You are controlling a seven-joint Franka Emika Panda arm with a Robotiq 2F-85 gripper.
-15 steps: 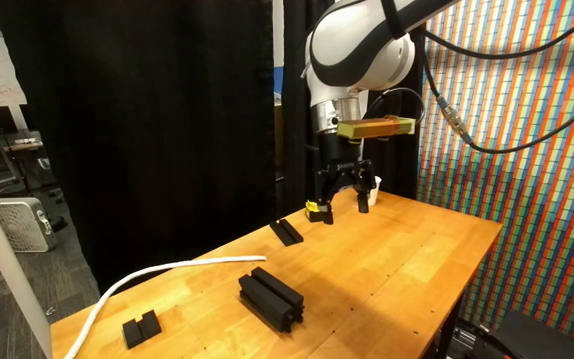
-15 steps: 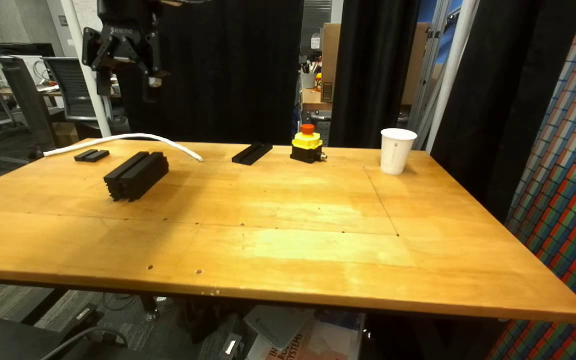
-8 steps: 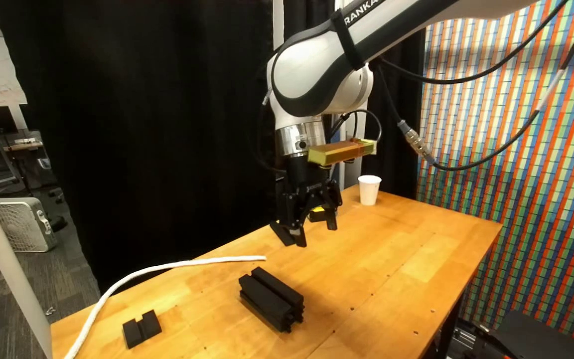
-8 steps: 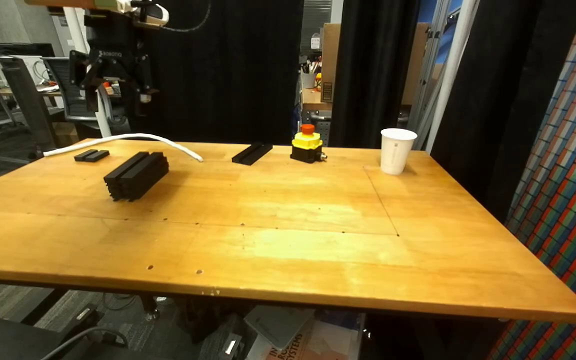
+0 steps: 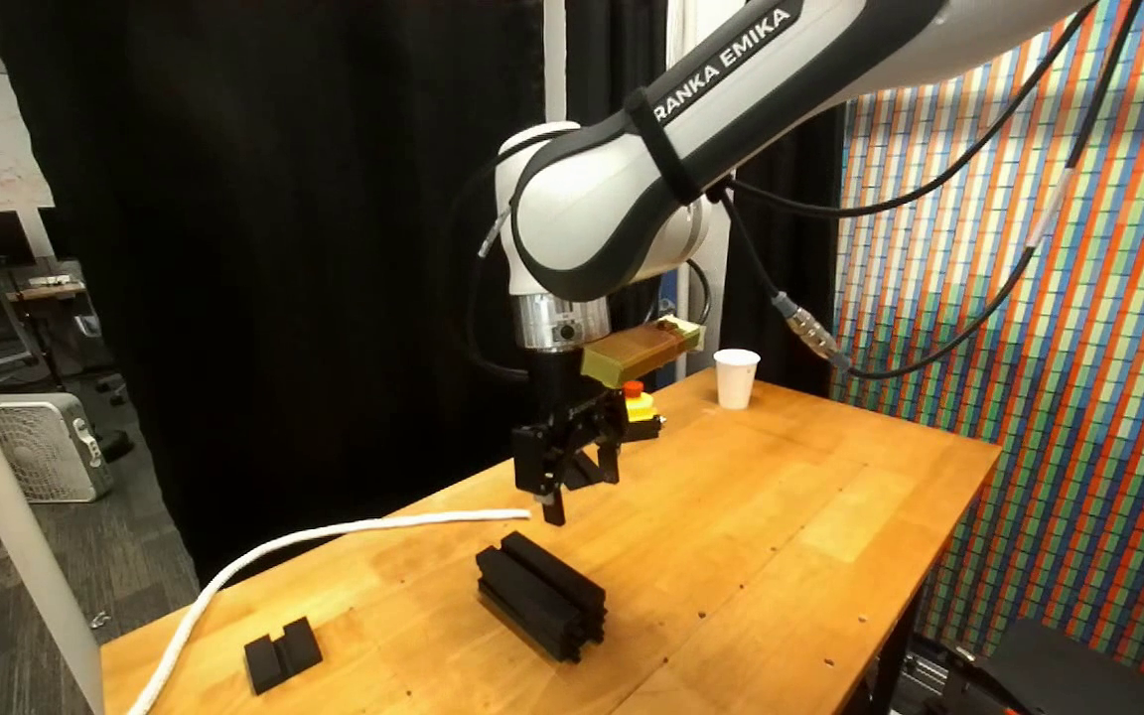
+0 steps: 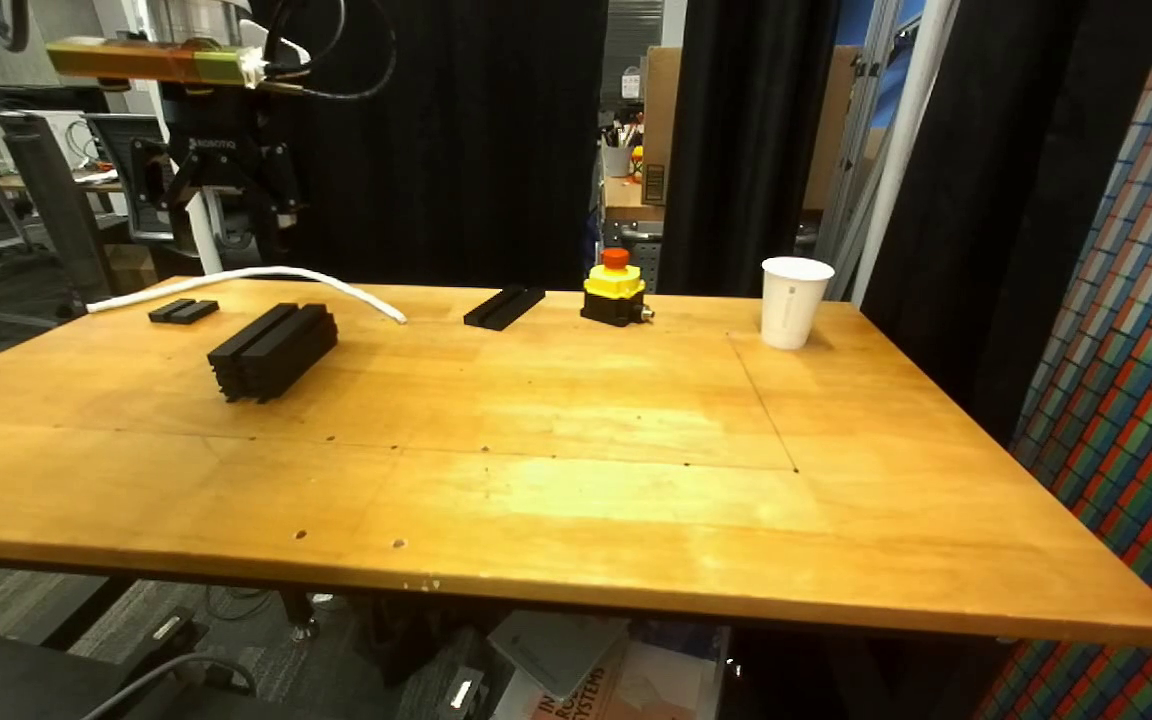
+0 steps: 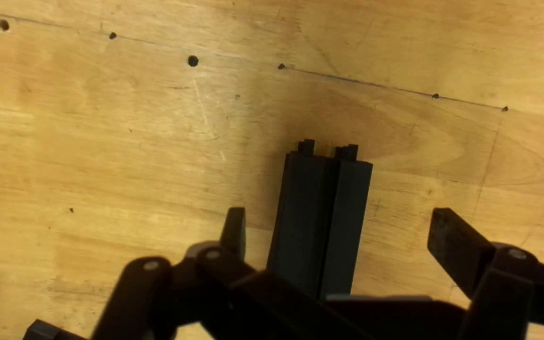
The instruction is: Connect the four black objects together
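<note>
A long matte black block of grooved bars packed tightly together lies on the table; it also shows in an exterior view. In the wrist view the block has small prongs at its far end. I cannot tell how many bars it holds. A flat grooved black piece lies farther back, partly hidden behind the gripper in an exterior view. A small flat black slab lies near the table's end. My gripper is open and empty above the table; in the wrist view its fingers stand either side of the block, touching nothing.
A white cord curves along the table's back edge near the block and slab. A yellow and black box with a red button and a white paper cup stand at the far end. The wooden table has small holes.
My gripper has moved from near the yellow box toward the long black block, and has come lower and turned a little. The objects on the table have not moved.
</note>
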